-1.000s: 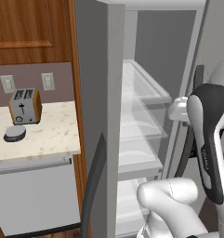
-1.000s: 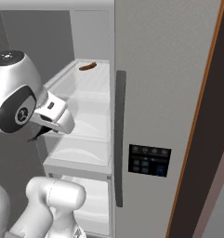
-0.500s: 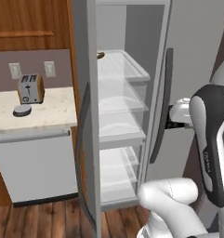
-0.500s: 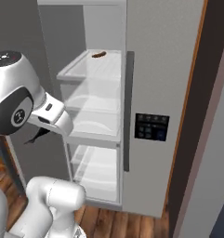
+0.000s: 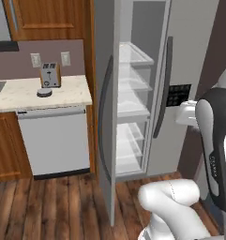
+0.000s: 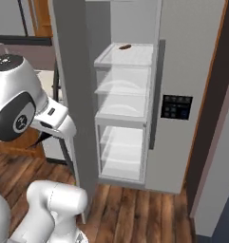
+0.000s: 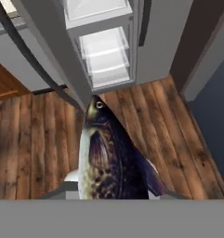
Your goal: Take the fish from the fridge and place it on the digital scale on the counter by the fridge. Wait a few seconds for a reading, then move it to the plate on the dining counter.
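Note:
In the hand view the fish (image 7: 108, 158) rises from between my gripper's fingers, head up, its dark, brown-speckled body covering the fingertips. My gripper (image 6: 44, 137) is shut on the fish and hangs in front of the open fridge (image 5: 133, 93), back from its white shelves. On the counter left of the fridge, the digital scale (image 5: 44, 93) sits in front of the toaster (image 5: 49, 75). The plate and the dining counter are out of view.
The fridge door (image 5: 105, 126) stands open towards me, edge on, with its long dark handle. A small brown item (image 6: 124, 47) lies on the top shelf. A dishwasher front (image 5: 56, 140) is under the counter. Wooden floor lies between me and the fridge.
The whole picture has shifted: the base has backed away from the fridge, which now looks smaller and farther off. The gripper stays shut on the fish.

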You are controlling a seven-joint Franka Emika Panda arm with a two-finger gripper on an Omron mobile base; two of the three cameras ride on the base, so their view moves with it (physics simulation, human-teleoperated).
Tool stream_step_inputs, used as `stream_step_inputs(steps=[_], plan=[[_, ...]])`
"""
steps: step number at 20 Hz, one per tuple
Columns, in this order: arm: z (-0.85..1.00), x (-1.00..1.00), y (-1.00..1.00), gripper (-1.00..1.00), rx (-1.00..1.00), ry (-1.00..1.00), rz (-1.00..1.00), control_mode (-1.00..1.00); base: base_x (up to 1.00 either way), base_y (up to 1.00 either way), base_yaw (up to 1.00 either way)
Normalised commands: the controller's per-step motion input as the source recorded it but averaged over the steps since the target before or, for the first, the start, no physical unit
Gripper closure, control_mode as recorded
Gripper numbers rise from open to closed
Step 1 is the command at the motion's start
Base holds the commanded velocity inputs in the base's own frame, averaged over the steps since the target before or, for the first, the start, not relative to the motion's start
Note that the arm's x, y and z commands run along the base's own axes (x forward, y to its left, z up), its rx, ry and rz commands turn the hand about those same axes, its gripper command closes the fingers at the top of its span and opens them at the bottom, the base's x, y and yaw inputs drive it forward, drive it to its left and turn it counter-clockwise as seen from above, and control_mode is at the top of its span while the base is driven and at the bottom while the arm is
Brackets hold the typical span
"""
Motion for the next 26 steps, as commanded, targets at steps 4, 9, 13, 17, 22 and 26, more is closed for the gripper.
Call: stream_step_inputs(steps=[4, 9, 13, 17, 22, 26], plan=[[0.0, 0.0, 0.0, 1.0, 0.0, 0.0, 0.0, 1.0, -0.16, 1.0, 0.0], [0.0, 0.0, 0.0, 1.0, 0.0, 0.0, 0.0, 1.0, -0.03, 1.0, 0.0], [0.0, 0.0, 0.0, 1.0, 0.0, 0.0, 0.0, 1.0, 0.0, 1.0, 0.0], [0.0, 0.0, 0.0, 1.0, 0.0, 0.0, 0.0, 1.0, 0.02, 0.99, -0.02], [0.0, 0.0, 0.0, 1.0, 0.0, 0.0, 0.0, 1.0, 0.5, 0.54, -0.05], [0.0, 0.0, 0.0, 1.0, 0.0, 0.0, 0.0, 1.0, 0.84, 0.17, -0.08]])
